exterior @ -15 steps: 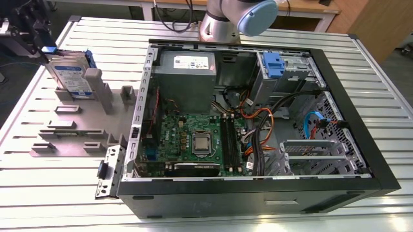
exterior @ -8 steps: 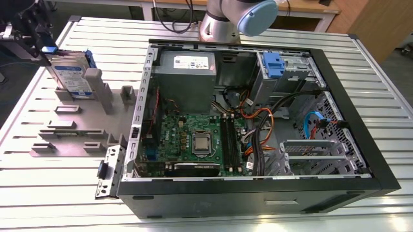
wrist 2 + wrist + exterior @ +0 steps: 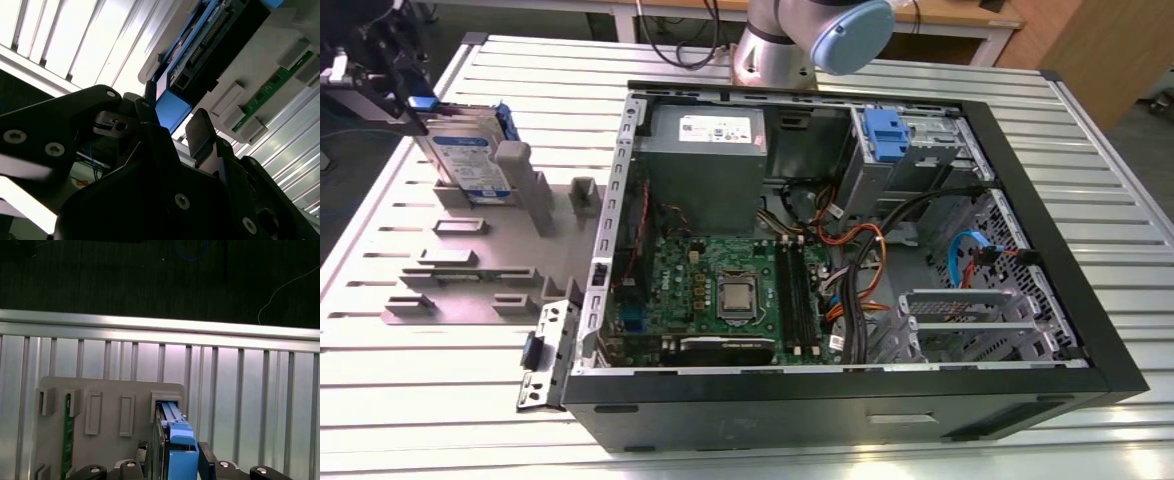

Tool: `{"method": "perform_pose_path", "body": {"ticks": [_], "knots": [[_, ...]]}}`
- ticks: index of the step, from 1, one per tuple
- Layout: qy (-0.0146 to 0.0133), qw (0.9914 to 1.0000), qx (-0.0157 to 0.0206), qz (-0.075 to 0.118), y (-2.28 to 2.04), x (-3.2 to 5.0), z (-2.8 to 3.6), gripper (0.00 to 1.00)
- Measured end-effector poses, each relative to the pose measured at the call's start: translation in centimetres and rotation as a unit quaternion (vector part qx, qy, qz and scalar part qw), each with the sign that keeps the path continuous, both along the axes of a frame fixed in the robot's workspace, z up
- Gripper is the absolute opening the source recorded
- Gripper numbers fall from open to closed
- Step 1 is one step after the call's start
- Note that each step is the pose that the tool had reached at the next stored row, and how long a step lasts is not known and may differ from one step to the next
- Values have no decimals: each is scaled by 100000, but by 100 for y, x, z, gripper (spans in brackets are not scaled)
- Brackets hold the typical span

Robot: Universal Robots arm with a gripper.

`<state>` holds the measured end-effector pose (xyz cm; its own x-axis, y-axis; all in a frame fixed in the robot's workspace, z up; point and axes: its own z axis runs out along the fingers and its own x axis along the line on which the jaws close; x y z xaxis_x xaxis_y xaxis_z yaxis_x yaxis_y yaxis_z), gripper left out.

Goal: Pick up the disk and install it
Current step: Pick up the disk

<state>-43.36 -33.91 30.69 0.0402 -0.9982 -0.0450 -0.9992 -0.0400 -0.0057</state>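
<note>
The disk (image 3: 464,155), a silver drive with a white-and-blue label in a blue bracket, stands on edge in a slot of the grey holder block (image 3: 467,235) at the exterior view's far left. My gripper (image 3: 416,105) is at the disk's upper end. In both wrist views the black fingers (image 3: 202,132) are on either side of the bracket's blue tab (image 3: 172,110), and my gripper (image 3: 181,462) is still closing on the disk (image 3: 172,415), whose lower end still sits in the holder's slot.
An open computer case (image 3: 854,250) lies on the slatted metal table (image 3: 427,390), to the exterior view's right of the holder. A blue caddy (image 3: 886,135) sits in its drive bay. A green memory stick (image 3: 67,435) stands in another holder slot.
</note>
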Motion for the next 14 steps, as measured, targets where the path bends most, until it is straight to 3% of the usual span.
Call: {"method": "perform_pose_path", "body": {"ticks": [7, 14], "knots": [[58, 100000, -1, -114, 46, -1, -43, 51], [93, 100000, -6, -114, 47, -1, -42, 51]]}}
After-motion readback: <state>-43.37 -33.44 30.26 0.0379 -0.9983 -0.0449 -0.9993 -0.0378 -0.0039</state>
